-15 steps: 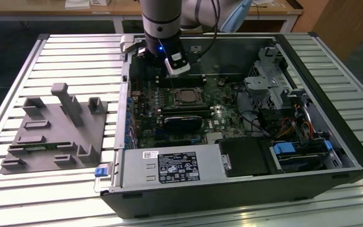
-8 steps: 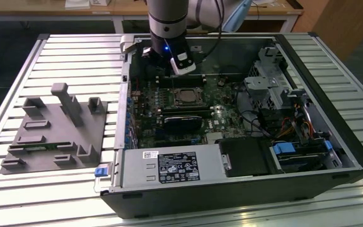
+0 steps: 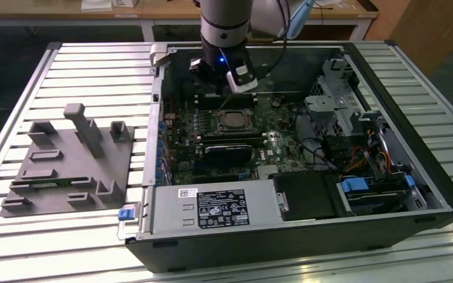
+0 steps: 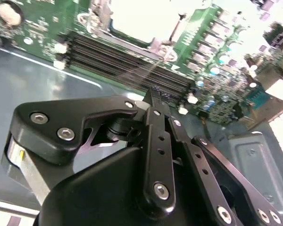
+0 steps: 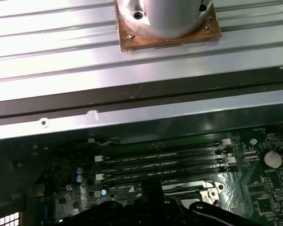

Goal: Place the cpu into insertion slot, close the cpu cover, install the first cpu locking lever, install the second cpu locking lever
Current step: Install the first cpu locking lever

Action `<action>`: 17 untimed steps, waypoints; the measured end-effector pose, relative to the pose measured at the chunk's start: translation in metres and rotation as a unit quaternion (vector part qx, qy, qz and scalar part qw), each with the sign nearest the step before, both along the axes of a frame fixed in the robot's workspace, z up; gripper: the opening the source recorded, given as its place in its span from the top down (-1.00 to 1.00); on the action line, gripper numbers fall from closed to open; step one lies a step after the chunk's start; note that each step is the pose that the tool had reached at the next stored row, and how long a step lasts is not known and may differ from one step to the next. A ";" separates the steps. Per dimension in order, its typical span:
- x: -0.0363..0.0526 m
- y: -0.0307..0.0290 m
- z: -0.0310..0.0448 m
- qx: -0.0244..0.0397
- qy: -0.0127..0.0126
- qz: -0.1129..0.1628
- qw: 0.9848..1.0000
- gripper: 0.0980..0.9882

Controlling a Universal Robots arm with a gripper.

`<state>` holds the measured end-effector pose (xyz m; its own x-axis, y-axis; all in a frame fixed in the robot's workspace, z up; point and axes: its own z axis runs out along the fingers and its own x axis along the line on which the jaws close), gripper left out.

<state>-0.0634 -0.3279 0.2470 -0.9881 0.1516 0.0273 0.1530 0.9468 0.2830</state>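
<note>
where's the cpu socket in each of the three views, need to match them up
exterior view: insertion slot, middle of the green board.
second wrist view: bright square beyond the memory slots.
first wrist view: likely the silvery corner on the slots' near side.
shared landmark: those long black memory slots.

1. Counter: silvery metal, striped with parallel ribs.
2. Computer case: black shell, grey metal inside.
3. Motherboard: green. Memory slots: black with white end clips.
4. The cpu: pale tan-silver face, silvery frame round it.
5. Fixture block: plain mid grey.
6. Power supply: silver-grey. Its label: black and white. Tab beside it: blue.
7. Arm: grey-silver, black lower section, small blue light.
8. Gripper: matte black, silver screw heads.
9. Cables: orange-red and black. Drive clips: blue.
10. Base plate: copper-brown under a silver cylinder.
</note>
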 end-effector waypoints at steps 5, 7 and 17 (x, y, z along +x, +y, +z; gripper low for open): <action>0.0154 0.0000 0.0000 -0.001 0.002 0.000 1.000 0.98; 0.0214 0.0000 0.0000 -0.002 0.003 -0.001 1.000 0.98; 0.0367 0.0000 0.0000 -0.015 0.004 -0.001 1.000 0.98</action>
